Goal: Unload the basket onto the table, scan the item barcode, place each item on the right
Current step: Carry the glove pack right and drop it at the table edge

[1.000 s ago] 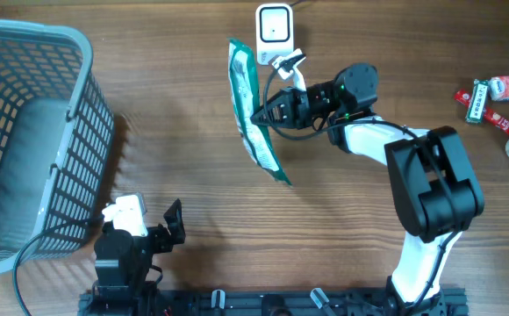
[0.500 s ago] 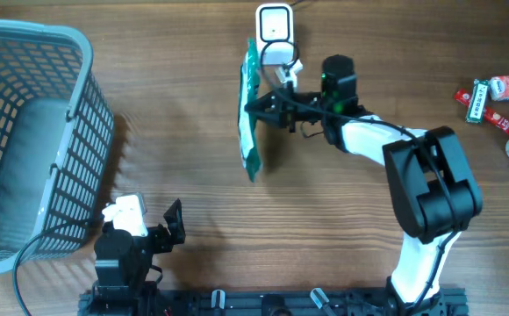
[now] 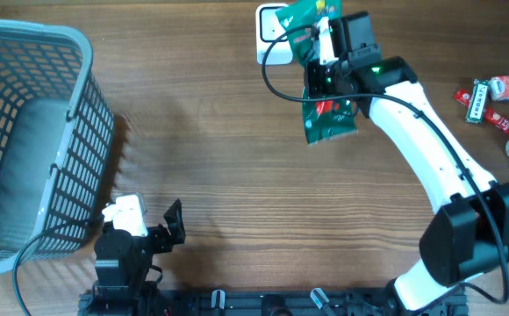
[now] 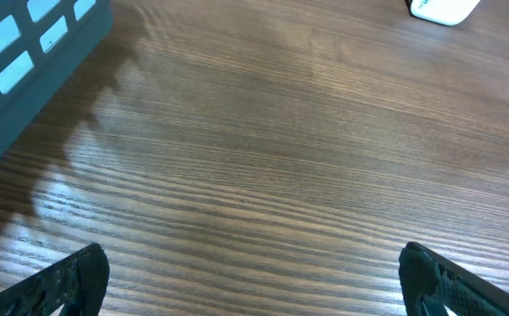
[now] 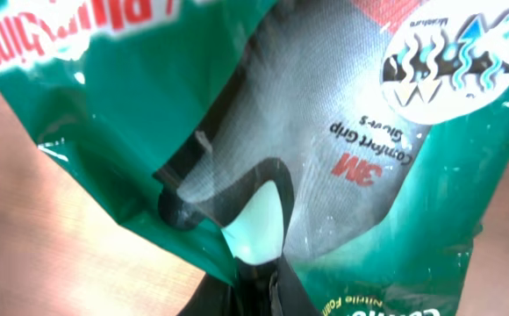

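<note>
Right gripper, clamped on a green glove pack, holds it at the table's far edge — its upper end overlapping the white scanner, long axis running back toward the robot. Left gripper — wide open, empty — sits well apart.

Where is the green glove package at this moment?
Overhead view: the green glove package is top centre, in the right gripper, overlapping the white scanner.

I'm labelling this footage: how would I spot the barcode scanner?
Look along the far edge of the brown wooden table, near its middle. A small rounded-square white scanner rests there, partly hidden by the green plastic glove packet; unlike that, it's plain white.
</note>
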